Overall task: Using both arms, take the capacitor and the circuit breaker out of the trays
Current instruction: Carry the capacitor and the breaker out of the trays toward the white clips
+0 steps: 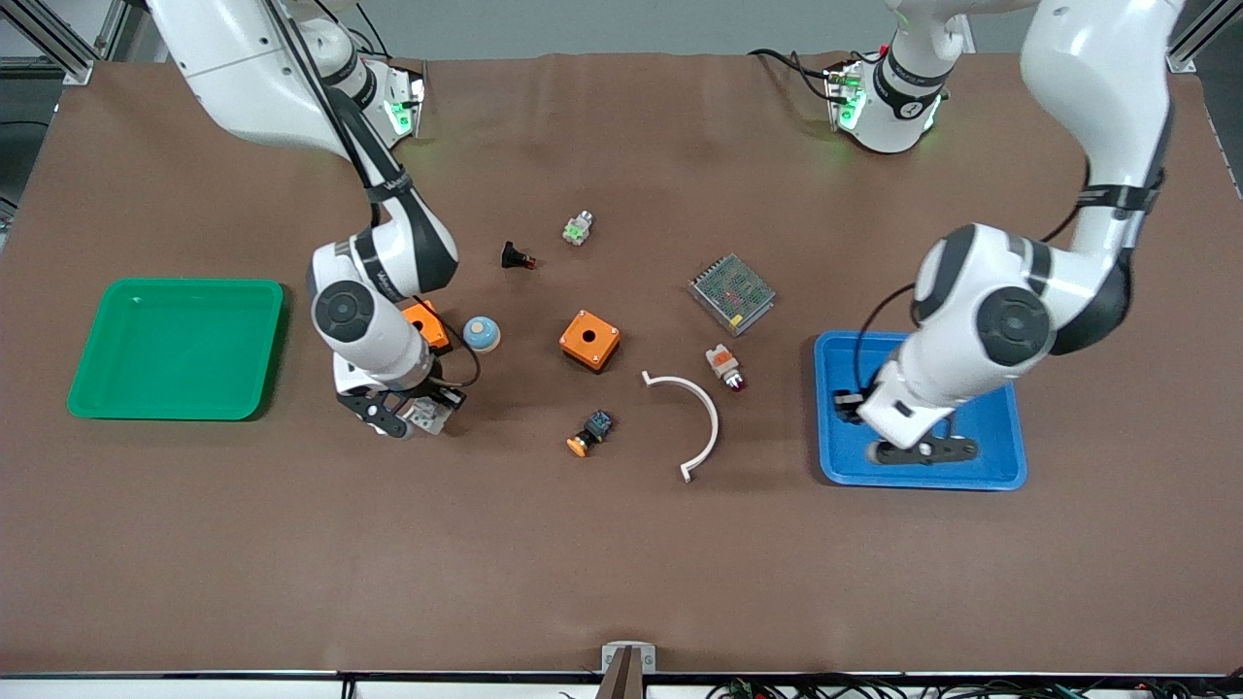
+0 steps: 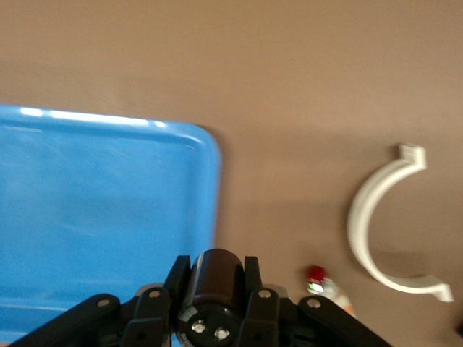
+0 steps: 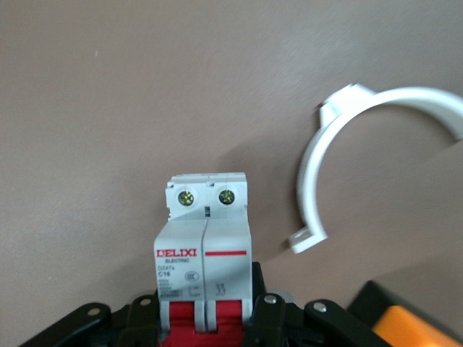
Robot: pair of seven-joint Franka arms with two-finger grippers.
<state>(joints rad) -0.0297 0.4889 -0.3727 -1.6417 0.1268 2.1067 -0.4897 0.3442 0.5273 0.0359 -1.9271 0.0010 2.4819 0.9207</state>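
My left gripper (image 1: pixel 847 406) is shut on the capacitor (image 2: pixel 215 278), a stubby black cylinder with two small metal terminals on its end. It holds the capacitor over the edge of the blue tray (image 1: pixel 991 427) that faces the right arm's end; the tray also shows in the left wrist view (image 2: pixel 108 210). My right gripper (image 1: pixel 408 417) is shut on the breaker (image 3: pixel 206 246), a light-grey and white block with red levers. It holds the breaker (image 1: pixel 428 416) low over the bare table, between the green tray (image 1: pixel 175 287) and the orange-capped button (image 1: pixel 590 434).
A small orange box (image 1: pixel 427 323) and a blue-domed part (image 1: pixel 481 333) lie beside the right arm. An orange box with a hole (image 1: pixel 589 340), a white curved clamp (image 1: pixel 716 417), a red-tipped lamp (image 1: pixel 725 367), a mesh-topped unit (image 1: pixel 731 292), a black button (image 1: pixel 515 257) and a green-white part (image 1: pixel 578 228) lie mid-table.
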